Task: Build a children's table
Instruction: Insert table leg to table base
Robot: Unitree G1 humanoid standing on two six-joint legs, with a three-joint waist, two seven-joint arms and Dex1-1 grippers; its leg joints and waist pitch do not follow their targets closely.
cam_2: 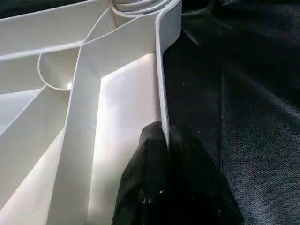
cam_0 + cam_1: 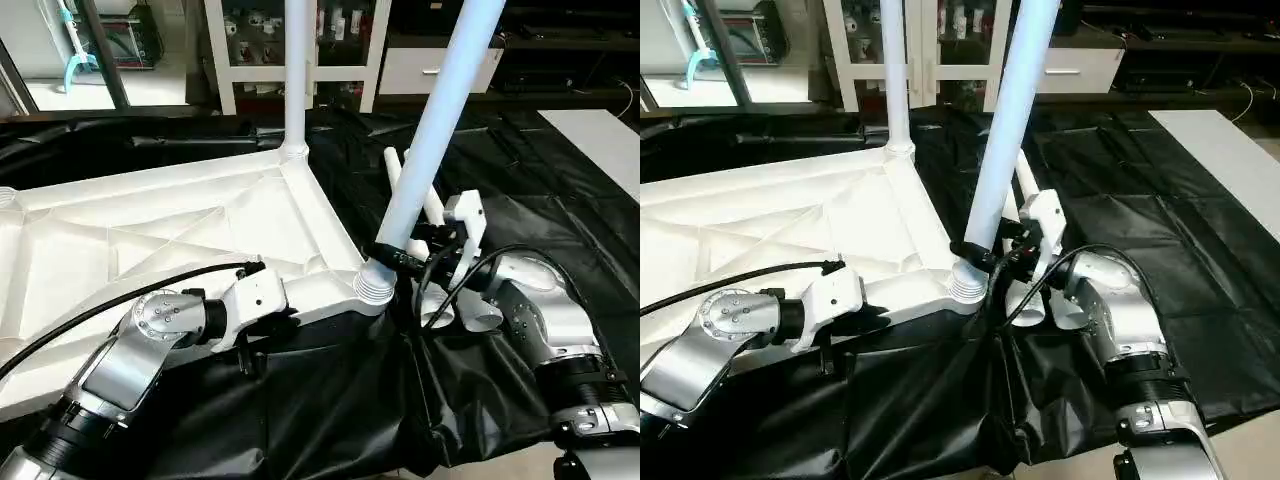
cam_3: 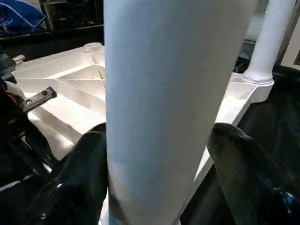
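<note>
A black sheet (image 2: 560, 190) covers the work surface, and on it the white tabletop (image 2: 150, 240) lies upside down, its ribbed underside up, reaching from the far middle to the robot's left. One leg (image 2: 295, 70) stands upright in the far corner socket. A second leg (image 2: 435, 120) leans in the near corner socket (image 2: 373, 285), tilted to the robot's right, with its base at the ribbed collar. The right gripper (image 2: 400, 255) has its two fingers (image 3: 82, 183) on either side of this leg just above the socket, clamped on it. The left gripper (image 1: 166, 140) is closed on the tabletop's near side wall, pinching the thin rim between its fingers. Two more legs (image 2: 435, 215) lie on the sheet just behind the right gripper, their open ends toward the robot.
</note>
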